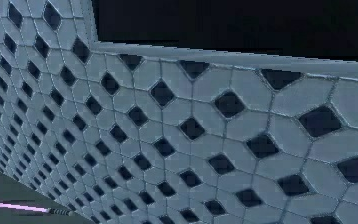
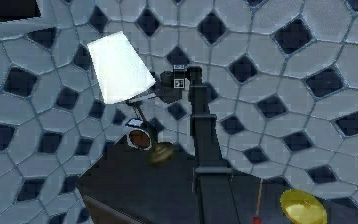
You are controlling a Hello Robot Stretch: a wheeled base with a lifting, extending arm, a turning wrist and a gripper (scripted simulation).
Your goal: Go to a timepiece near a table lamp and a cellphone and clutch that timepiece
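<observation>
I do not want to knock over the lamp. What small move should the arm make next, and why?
Probably lower the arm a little. The end effector appears next to the white lamp shade, higher in the picture than the small round clock-like thing by the lamp's base.

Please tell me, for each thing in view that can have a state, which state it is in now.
Lamp: stands on the table on its brass foot.
Round thing: beside the lamp's foot; cannot tell whether it rests on the table.
Gripper: high up, beside the lamp's shade; cannot tell whether it holds anything.
Yellow thing: lies on the table.
</observation>
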